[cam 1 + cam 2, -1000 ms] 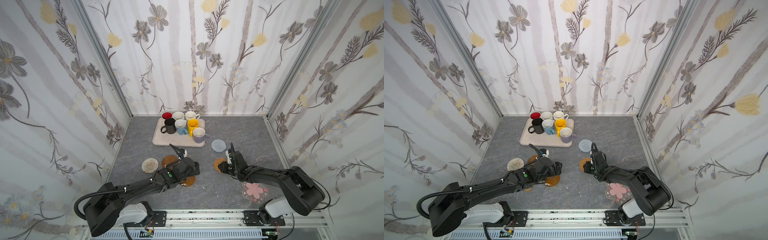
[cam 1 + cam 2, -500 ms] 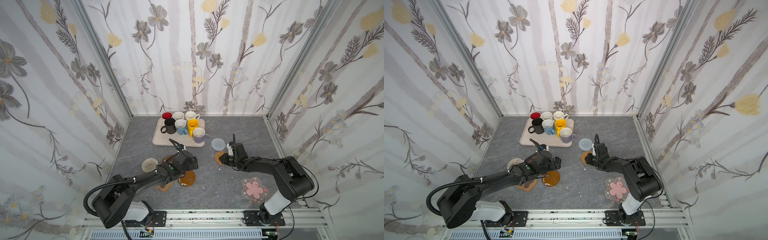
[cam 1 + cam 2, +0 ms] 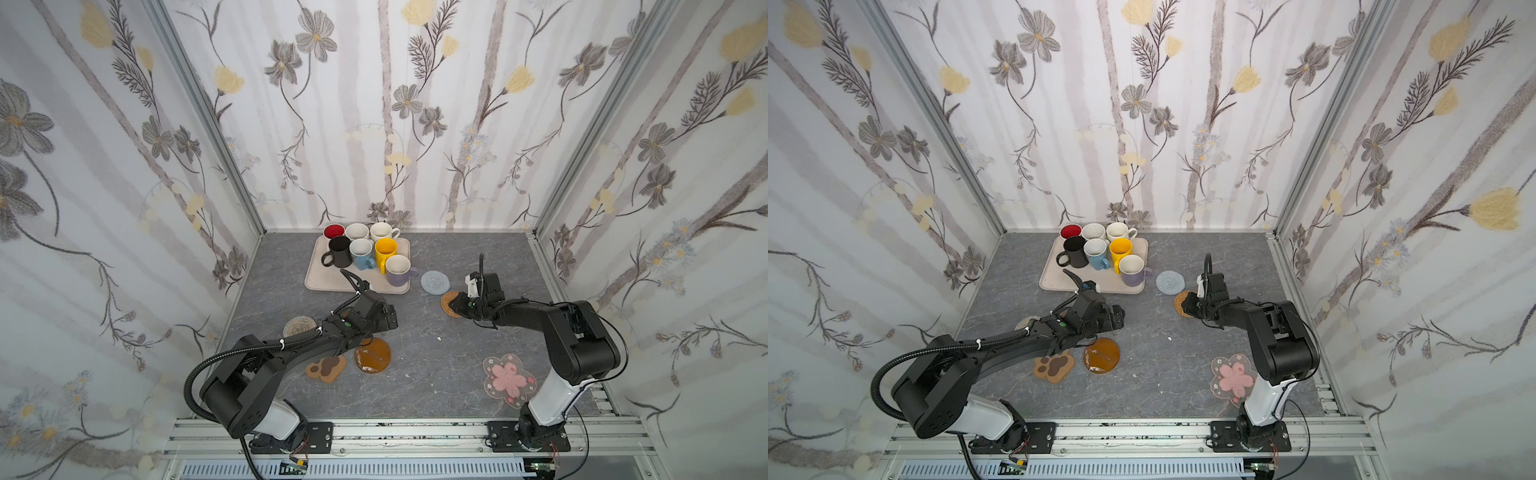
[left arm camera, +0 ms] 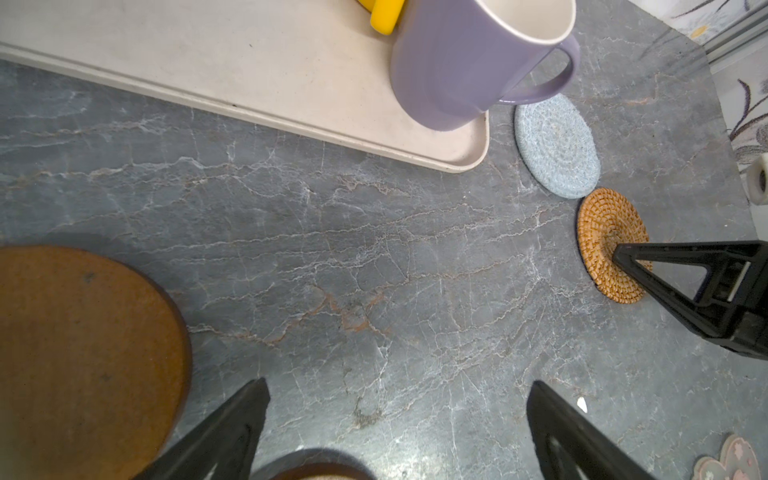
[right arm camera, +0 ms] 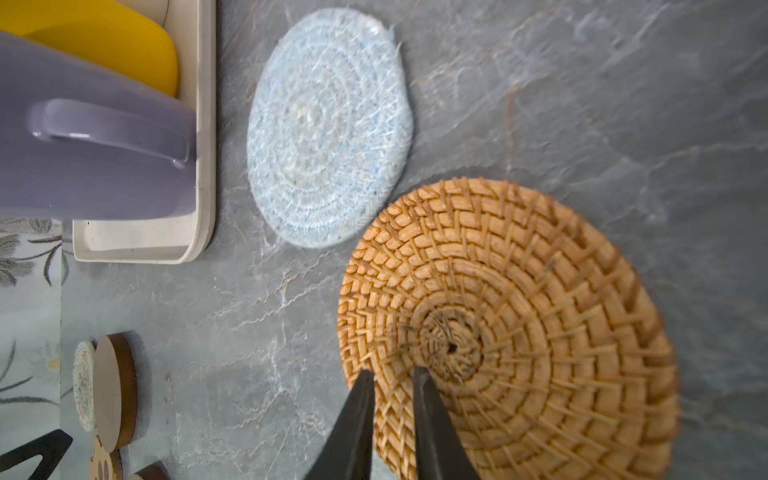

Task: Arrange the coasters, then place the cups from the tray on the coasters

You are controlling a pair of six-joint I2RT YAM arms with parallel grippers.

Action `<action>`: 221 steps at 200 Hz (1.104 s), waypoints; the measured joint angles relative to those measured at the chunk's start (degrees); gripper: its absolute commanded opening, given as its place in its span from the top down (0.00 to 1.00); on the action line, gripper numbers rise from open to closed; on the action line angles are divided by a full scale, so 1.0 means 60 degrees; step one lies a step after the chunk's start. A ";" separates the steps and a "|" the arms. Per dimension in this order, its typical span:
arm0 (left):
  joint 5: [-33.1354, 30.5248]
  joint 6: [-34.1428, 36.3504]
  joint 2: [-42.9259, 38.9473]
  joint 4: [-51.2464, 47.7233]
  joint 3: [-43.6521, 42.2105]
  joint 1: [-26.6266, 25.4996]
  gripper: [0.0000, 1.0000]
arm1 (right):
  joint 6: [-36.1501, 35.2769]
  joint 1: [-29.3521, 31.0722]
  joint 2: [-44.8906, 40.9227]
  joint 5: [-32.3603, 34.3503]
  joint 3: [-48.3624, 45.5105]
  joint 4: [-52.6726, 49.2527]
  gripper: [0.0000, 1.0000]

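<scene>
Slid rattan coaster point(image 5: 540, 311) toward worktop's point(image 3: 436, 340) far edge, beside blue coaster point(image 5: 328, 129), under near-closed tips of right gripper point(image 5: 392, 370). Likely light, stiff, rough: press centre, or pinch rim. Left gripper point(image 4: 397, 384) wide, empty.

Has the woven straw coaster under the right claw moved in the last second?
Yes. The rattan coaster slid toward the back wall, closer to the tray, and now lies right next to the pale blue coaster.
</scene>
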 measured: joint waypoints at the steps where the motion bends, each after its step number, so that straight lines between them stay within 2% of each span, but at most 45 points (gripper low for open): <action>1: 0.0000 0.0000 0.0004 0.0004 0.0007 0.0007 0.00 | 0.0000 -0.0022 0.0015 -0.0022 0.0018 -0.0011 0.79; 50: 0.0138 0.0168 0.0251 0.0127 0.0288 0.0138 0.00 | 0.0015 -0.0484 0.0627 -0.0477 0.0743 -0.0124 0.79; 110: 0.0197 0.0259 0.0310 0.0248 0.0346 0.0244 0.00 | 0.0572 -0.0998 0.1271 -0.0896 0.1687 -0.0444 0.81; 221: 0.0408 0.0346 0.0171 0.0357 0.0178 0.0568 0.00 | 0.1005 -0.1457 0.2524 -0.0867 0.3905 -0.1614 0.81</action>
